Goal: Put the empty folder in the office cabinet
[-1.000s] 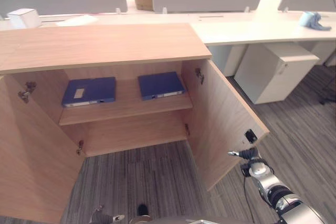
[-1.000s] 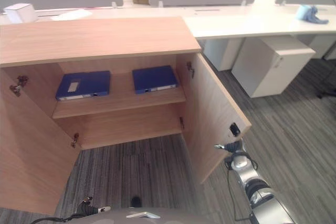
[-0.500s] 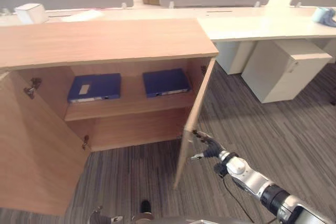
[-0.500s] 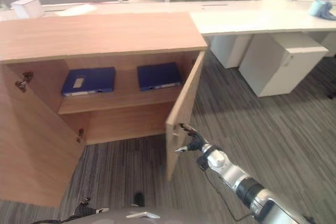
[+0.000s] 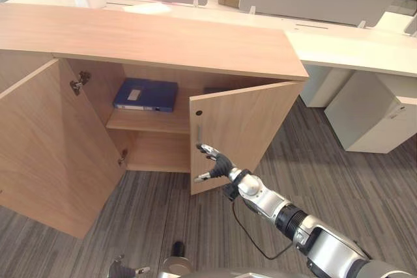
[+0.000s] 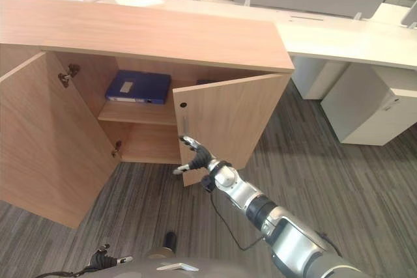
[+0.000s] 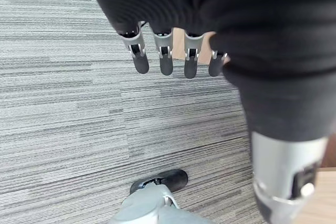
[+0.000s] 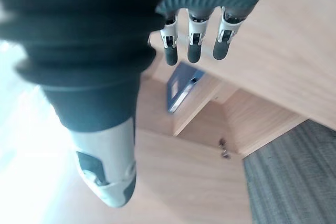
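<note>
Swung nearly shut since a second ago, right cabinet door (image 5: 238,131), right robot hand (image 5: 215,165) splayed open at its free edge, blue folder (image 5: 145,94) on the shelf (image 5: 146,122) at 10 o'clock, left door (image 5: 52,144) wide open, left robot hand (image 7: 173,51) relaxed over carpet (image 5: 365,187) in its wrist view.

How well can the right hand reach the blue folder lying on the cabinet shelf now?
Probably yes. The right hand, fingers straight, is at the free edge of the half-closed right wooden door; the blue folder lies behind the open left half, not covered by that door.
</note>
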Available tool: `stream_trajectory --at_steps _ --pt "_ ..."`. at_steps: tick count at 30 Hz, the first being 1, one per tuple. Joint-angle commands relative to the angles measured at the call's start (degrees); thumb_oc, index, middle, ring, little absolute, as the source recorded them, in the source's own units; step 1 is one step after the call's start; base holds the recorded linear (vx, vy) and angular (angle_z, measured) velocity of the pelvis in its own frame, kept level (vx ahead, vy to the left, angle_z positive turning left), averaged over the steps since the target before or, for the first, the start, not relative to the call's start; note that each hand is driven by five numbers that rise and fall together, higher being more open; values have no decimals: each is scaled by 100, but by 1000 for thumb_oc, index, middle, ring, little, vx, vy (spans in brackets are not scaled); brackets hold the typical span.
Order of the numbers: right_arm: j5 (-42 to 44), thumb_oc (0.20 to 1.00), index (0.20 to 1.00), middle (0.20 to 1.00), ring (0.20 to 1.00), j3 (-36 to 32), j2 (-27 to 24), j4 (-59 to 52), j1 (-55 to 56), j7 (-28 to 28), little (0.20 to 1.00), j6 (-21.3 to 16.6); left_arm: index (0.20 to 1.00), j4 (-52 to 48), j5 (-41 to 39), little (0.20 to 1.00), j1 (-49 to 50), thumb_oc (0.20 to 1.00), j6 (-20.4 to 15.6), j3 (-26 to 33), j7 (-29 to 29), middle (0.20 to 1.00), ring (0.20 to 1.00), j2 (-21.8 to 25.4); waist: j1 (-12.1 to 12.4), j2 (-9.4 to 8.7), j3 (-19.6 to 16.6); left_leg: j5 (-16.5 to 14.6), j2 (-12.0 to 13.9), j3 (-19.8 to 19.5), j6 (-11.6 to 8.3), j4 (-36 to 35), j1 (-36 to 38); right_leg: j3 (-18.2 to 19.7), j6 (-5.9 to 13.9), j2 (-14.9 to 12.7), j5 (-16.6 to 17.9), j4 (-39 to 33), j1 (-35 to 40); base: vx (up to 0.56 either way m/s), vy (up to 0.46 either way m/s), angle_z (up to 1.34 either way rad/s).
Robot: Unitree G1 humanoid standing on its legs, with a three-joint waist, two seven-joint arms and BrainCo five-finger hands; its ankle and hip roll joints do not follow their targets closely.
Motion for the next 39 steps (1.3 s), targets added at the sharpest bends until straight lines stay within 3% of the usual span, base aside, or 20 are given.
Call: stream_trajectory --at_steps 1,2,4,8,9,10,11,12,14,16,19,24,28,39 --pt "-406 1000 1000 1000 1000 -290 -491 62 382 -270 1000 -88 1000 335 -225 1000 -523 1000 -78 54 234 1000 1000 313 9 172 -158 -430 462 -27 -378 1 463 357 537 -524 539 17 -468 -8 -48 -7" --pt "-409 1000 1000 1000 1000 -289 -496 53 393 -270 1000 -86 1000 334 -226 1000 -516 1000 -78 51 234 1000 1000 312 11 175 -162 -432 464 -27 -380 1 466 357 536 -521 538 17 -466 -33 -50 -5" --pt "-456 1000 1000 1000 1000 -855 -1232 -158 1355 -114 1000 -65 1000 30 -522 1000 37 1000 -357 700 -38 1000 1000 740 27 262 -110 -307 519 -68 -427 1 433 297 517 -465 479 24 -457 -79 -78 -11" --pt "-638 1000 1000 1000 1000 -1170 -1486 -198 2301 -31 1000 18 1000 59 -656 1000 -268 1000 -260 1021 183 1000 1000 986 -192 324 -50 -130 620 -63 -499 1 354 280 484 -354 366 41 -477 -84 -96 5" --pt "-1048 1000 1000 1000 1000 -1149 -2305 -359 2628 402 1000 -111 1000 -10 2721 1000 -292 1000 -1229 -2153 -1560 1000 1000 1787 -694 508 68 -37 710 -45 -603 23 299 299 504 -293 244 47 -411 -173 -7 5" --pt "-1107 1000 1000 1000 1000 -1009 -2667 -478 2766 500 1000 -227 1000 -1263 2643 1000 -567 1000 -2116 -3197 -1929 1000 1000 2376 -816 601 108 103 751 43 -589 1 187 330 509 -286 355 71 -534 -89 24 18" --pt "-1107 1000 1000 1000 1000 -1038 -2653 -494 2803 508 1000 -225 1000 -1356 2558 1000 -566 1000 -2081 -3227 -2021 1000 1000 2453 -776 579 64 24 760 43 -619 3 205 360 522 -276 300 48 -515 -231 31 25" --pt "-1053 1000 1000 1000 1000 -1812 -1818 261 3331 -375 1000 -100 1000 -1022 -142 1000 961 1000 -652 619 650 1000 1000 847 -359 581 236 142 719 -65 -595 47 46 206 469 -298 281 54 -525 -190 -24 -15" --pt "-1267 1000 1000 1000 1000 -2428 -1813 699 3606 -453 1000 -71 1000 -1454 -774 1000 1457 1000 -642 1556 738 1000 1000 629 -266 511 232 145 703 -327 -594 99 -64 -60 450 -335 264 24 -461 -181 -26 -129" --pt "-1251 1000 1000 1000 1000 -2546 -1783 961 3603 -509 1000 -37 1000 -1489 -909 1000 1367 1000 -666 1710 746 1000 1000 694 -249 487 245 98 695 -376 -585 131 -19 -139 447 -380 297 50 -475 -97 25 50" --pt "-1235 1000 1000 1000 1000 -2725 -1614 1482 3424 -551 1000 67 1000 -1659 -842 1000 1101 1000 -703 2100 975 1000 1000 760 -222 346 290 -391 687 -552 -579 449 206 -361 502 -718 566 110 -736 -226 115 135" --pt "-1148 1000 1000 1000 1000 -2746 -1472 1518 3294 -613 1000 106 1000 -1891 -712 1000 1054 1000 -708 2256 1242 1000 1000 778 -310 359 229 -582 702 -554 -625 272 558 -441 611 -941 779 177 -973 -106 168 57" --pt "-1018 1000 1000 1000 1000 -2769 -1374 1447 3169 -727 1000 126 1000 -1887 -635 1000 992 1000 -656 2359 1391 1000 1000 923 -265 291 224 -694 499 -442 -535 9 584 -460 741 -1203 1048 192 -1122 -93 190 39" --pt "-1004 1000 1000 1000 1000 -2505 -1106 1151 3199 -674 1000 136 1000 -1296 -400 1000 1061 1000 -507 2663 1524 1000 1000 1254 -124 -168 267 -1057 -48 -215 -191 1 849 -364 992 -1619 1527 198 -1154 -24 97 -9"
